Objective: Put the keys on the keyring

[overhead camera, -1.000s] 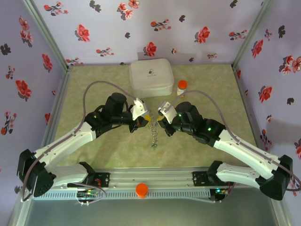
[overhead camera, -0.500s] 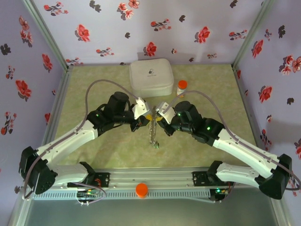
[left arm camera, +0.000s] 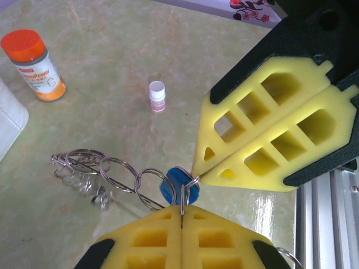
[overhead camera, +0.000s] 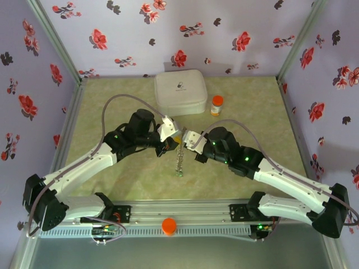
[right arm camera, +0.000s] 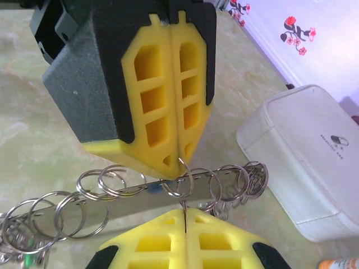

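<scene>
Left wrist view: shows left tool [left arm camera: 181, 212] and right tool [left arm camera: 202, 174] both clamped shut, tips almost meeting, each pinching a thin ring of the keyring [left arm camera: 120, 174]. Puts a blue-headed key [left arm camera: 171, 188] right between those tips. From above, places the bunch just on the near side of the white case [overhead camera: 180, 92], long axis running straight away from it. Leaves both arms equally near; probably calls for a tiny threading motion.

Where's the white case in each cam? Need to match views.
Top external: white case at back centre.
Left wrist: its corner at the left edge, below the orange-capped bottle.
Right wrist: right side, middle to lower.
Shared landmark: the ring chain, visible in all three.
</scene>
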Controlling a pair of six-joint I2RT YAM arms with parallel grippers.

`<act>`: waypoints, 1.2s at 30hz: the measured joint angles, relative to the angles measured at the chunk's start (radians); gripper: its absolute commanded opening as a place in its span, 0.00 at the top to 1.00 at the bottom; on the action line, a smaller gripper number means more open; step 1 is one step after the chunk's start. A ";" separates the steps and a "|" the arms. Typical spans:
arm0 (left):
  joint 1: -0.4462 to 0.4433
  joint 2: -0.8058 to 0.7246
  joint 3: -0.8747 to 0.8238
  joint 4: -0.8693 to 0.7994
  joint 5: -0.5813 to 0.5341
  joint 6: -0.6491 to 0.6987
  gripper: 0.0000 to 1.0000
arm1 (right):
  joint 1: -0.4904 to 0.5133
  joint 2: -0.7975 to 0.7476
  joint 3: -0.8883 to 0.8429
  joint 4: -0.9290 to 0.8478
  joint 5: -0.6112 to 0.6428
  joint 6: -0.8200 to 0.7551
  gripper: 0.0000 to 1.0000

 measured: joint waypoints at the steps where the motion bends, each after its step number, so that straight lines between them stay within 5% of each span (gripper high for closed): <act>1: 0.000 0.000 0.000 -0.002 0.000 -0.002 1.00 | 0.000 -0.001 -0.002 0.006 0.000 -0.006 1.00; 36: -0.005 0.024 0.019 -0.026 -0.020 -0.015 1.00 | 0.000 -0.010 -0.008 0.034 -0.009 -0.027 1.00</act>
